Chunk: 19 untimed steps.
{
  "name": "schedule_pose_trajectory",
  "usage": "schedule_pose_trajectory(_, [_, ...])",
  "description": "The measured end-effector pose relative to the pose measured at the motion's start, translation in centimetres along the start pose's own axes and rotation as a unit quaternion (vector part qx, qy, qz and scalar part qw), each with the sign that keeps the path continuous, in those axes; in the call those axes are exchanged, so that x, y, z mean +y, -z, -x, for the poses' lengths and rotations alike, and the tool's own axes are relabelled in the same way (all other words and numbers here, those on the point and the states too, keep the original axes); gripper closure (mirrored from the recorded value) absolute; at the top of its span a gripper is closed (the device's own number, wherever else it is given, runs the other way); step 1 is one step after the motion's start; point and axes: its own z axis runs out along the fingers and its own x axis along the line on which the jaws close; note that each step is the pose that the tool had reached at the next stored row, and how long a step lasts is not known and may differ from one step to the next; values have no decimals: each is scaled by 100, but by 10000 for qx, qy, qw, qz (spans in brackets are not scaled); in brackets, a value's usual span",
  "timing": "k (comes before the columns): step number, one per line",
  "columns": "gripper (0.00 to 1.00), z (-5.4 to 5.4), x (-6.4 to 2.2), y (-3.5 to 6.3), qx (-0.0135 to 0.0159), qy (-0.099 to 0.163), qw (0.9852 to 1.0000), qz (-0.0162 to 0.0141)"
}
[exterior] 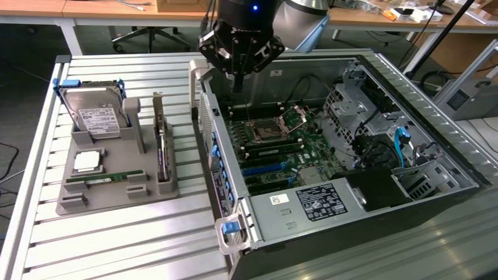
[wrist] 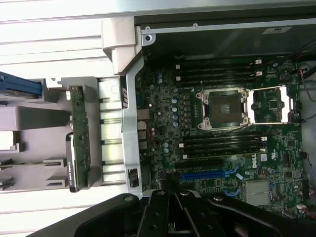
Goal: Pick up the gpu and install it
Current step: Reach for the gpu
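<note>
A robot arm's gripper (exterior: pixel 237 81) hangs over the far end of an open computer case (exterior: pixel 216 146), fingers pressed together and holding nothing. The gpu (exterior: pixel 161 143) stands on edge in a grey holder (exterior: pixel 116 195) on the table. It sits just outside the case wall, lower than the gripper and toward the exterior view's left of it. Its long axis runs alongside that wall, far to near. In the wrist view the gpu (wrist: pixel 78 133) is a thin strip, apart from the gripper (wrist: pixel 173 217).

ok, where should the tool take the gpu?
By its free top edge, near mid-length, coming straight down. The gpu stands on its long edge in a slot of the holder, so its thin faces are exposed for pinching and the lower edge is boxed in.
</note>
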Motion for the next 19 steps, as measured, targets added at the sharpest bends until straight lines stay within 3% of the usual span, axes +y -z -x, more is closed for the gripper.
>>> schedule_pose_trajectory(19, [89, -54, -4, 1, 0, 0, 10000, -2])
